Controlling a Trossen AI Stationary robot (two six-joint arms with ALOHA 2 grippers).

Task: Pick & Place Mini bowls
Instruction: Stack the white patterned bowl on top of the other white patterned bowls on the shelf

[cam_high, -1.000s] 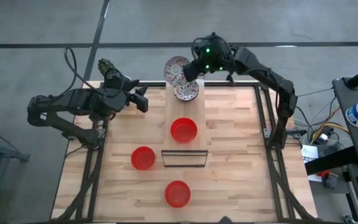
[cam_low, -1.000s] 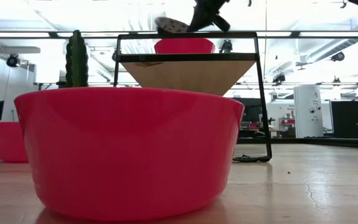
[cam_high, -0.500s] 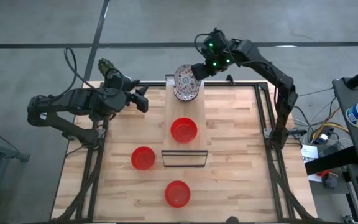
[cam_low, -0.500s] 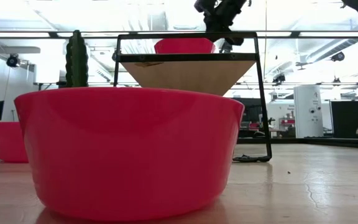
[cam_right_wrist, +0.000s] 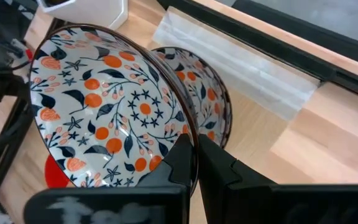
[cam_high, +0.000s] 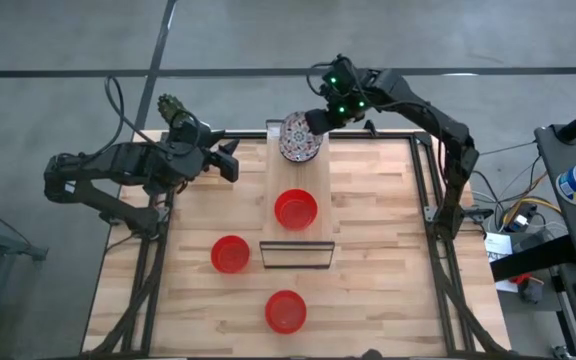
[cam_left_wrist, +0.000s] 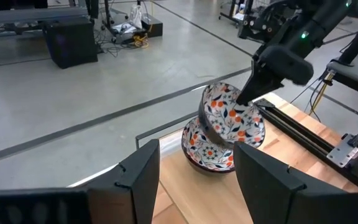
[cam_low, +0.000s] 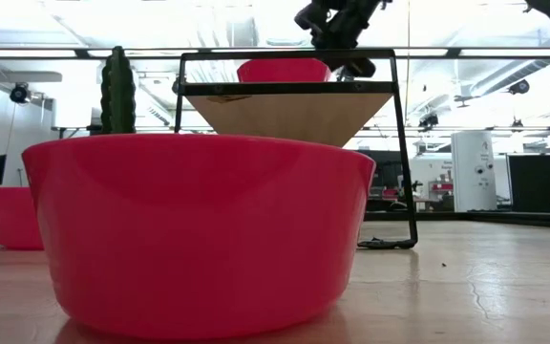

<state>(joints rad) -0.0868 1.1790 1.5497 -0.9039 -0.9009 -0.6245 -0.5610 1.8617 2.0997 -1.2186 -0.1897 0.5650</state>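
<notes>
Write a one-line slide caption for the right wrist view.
Right gripper pinches the rim of a tilted patterned bowl just above a second patterned bowl on the wooden shelf.

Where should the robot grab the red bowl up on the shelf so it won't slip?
Probably by its rim. The red bowl sits upright and open on the raised shelf, so a pincer could come straight down from above, one finger inside the wall and one outside. The right pincer holds a patterned bowl by the rim this same way.
</notes>
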